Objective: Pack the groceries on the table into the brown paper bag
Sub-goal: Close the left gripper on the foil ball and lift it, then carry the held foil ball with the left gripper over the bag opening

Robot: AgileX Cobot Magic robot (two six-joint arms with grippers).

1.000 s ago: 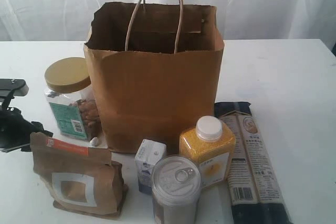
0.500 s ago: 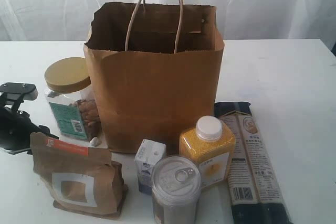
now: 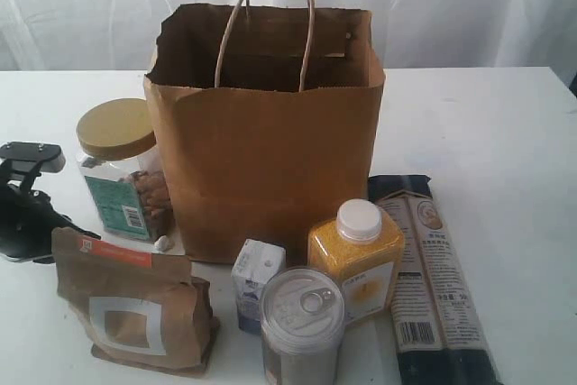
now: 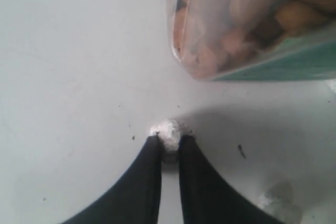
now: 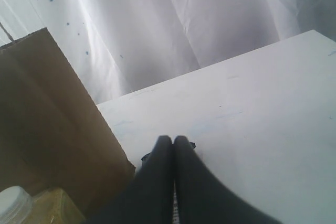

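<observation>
The brown paper bag stands open mid-table. At its left is the nut jar. In front stand the kraft pouch, carton, can, yellow bottle and pasta pack. My left gripper hovers low over the table, left of the jar, jaws a narrow gap apart. A small white lump lies at its tips. The left arm's dark body shows behind the pouch. My right gripper is shut, empty, beside the bag.
A second white lump lies between the jar and the bag. White curtain hangs behind the table. The bag's twisted handles stick up above its ragged rim.
The left arm has shifted slightly right toward the jar over the last second. The groceries and the bag have not moved.
</observation>
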